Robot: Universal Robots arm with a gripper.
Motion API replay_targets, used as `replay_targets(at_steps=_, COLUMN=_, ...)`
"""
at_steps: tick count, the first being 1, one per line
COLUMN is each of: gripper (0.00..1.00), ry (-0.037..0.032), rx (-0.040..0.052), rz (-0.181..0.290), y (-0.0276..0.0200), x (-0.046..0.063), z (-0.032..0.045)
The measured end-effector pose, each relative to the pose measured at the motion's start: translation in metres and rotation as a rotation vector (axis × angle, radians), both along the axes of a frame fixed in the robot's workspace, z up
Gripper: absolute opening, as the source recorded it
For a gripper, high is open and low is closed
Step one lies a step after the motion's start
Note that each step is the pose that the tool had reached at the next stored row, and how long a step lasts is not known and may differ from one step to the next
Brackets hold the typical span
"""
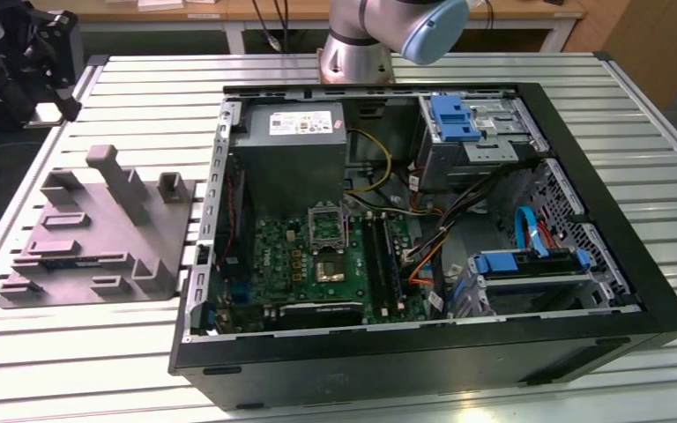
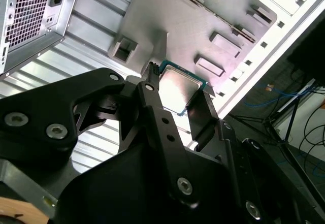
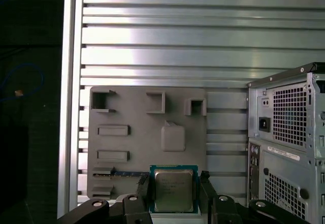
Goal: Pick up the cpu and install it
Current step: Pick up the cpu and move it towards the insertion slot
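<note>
first wrist view, end effector [image 3: 174, 179] clasps cpu [image 3: 173, 191]

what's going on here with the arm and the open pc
A robot arm's black gripper has its jaws closed on the small square cpu with a silvery metal top, gripping it by two opposite edges near the grey moulded plastic tray. The open black computer case lies on the slatted metal table beside the tray, its green motherboard exposed. The cpu is not in the case yet.
</note>
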State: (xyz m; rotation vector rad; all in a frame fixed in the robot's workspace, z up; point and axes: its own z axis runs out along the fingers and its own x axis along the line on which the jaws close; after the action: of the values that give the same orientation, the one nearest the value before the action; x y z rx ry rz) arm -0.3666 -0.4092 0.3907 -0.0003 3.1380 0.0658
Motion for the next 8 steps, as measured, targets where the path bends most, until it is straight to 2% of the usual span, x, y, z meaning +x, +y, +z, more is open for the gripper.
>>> replay_targets(at_steps=8, gripper=0.47, ry=-0.0001, rx=0.0001, rz=0.000, y=0.0000, x=0.0038, z=0.0000)
